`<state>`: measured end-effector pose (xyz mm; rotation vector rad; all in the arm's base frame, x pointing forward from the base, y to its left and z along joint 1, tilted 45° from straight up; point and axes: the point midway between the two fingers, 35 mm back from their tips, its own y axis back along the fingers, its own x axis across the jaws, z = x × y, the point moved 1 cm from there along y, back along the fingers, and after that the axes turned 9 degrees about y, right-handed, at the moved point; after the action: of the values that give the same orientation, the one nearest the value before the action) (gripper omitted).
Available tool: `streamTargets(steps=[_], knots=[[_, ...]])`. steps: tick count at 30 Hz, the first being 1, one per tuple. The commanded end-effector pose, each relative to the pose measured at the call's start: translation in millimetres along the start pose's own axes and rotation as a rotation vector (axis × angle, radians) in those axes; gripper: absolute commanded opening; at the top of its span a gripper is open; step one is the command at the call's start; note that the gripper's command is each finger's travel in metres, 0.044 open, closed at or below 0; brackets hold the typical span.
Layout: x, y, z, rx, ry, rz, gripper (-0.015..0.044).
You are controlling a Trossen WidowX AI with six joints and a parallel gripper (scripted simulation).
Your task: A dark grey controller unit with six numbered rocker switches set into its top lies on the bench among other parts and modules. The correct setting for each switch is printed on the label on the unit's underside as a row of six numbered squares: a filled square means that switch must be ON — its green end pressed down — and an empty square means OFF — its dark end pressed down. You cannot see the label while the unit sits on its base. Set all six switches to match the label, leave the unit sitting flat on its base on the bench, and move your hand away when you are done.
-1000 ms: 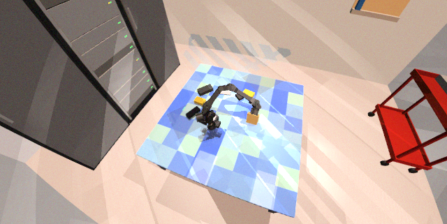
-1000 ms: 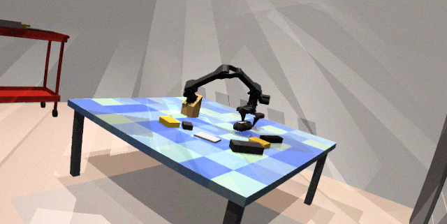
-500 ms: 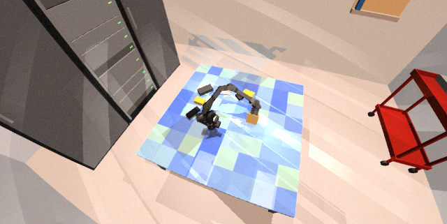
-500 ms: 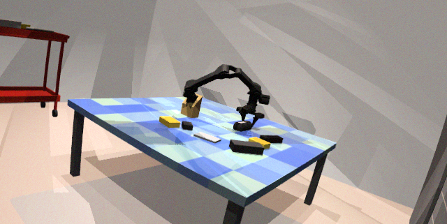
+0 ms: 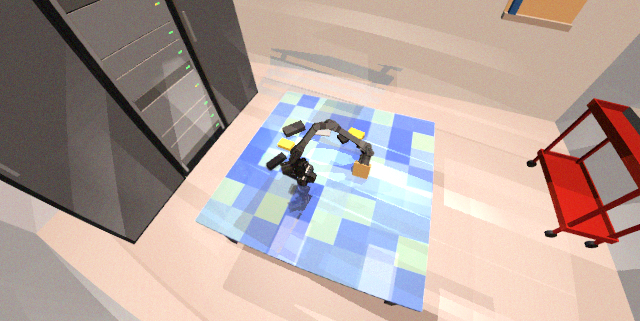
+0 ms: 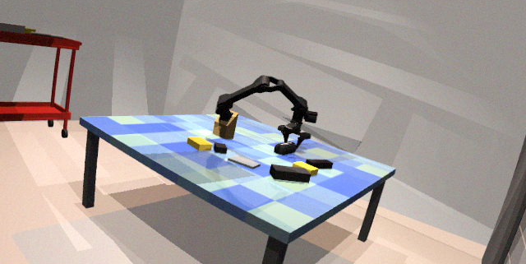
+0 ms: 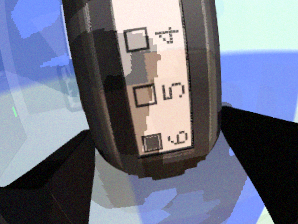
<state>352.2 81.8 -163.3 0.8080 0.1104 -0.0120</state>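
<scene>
Left pincer finger [image 7: 47, 183] is seen against the rounded flank of the dark grey controller unit with rounded plastic shell [image 7: 100, 63]. The unit is turned underside-up on the surface, under the wrist and near the middle of the parts cluster. Its pale printed label [image 7: 149, 63] is exposed: squares 4 and 5 read as empty and 6 as filled, while 1, 2 and 3 are cut off by the frame. The right finger [image 7: 260, 156] is set against the opposite flank. The pincer [image 7: 156, 123] is judged to be closed about the unit's width at a fairly wide spread, holding it across the short axis near the numbered-6 end. The unit is judged rigid, light to moderate in weight and smooth. The curved sides could let it slip or roll in the jaws, so a hold across the long flat flanks nearer mid-length is judged safer for turning it back onto its base. The rockers underneath should not be loaded. The blue-and-green chequered glossy surface [image 5: 350, 221] looks slick, so sliding is expected. In the top view, a tall grey server cabinet with green lights [image 5: 125, 61] stands at left. Yellow blocks and dark modules lie close by the unit. A red wheeled cart [image 5: 595, 171] is well apart at right.
</scene>
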Motion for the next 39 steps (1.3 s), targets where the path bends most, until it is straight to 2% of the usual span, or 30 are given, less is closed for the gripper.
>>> streamTargets(steps=[1, 39], knots=[[1, 5, 2, 0.0, -0.005, 0.003, 0.0336], [-1, 31, 12, 0.001, -0.005, 0.003, 0.0336]])
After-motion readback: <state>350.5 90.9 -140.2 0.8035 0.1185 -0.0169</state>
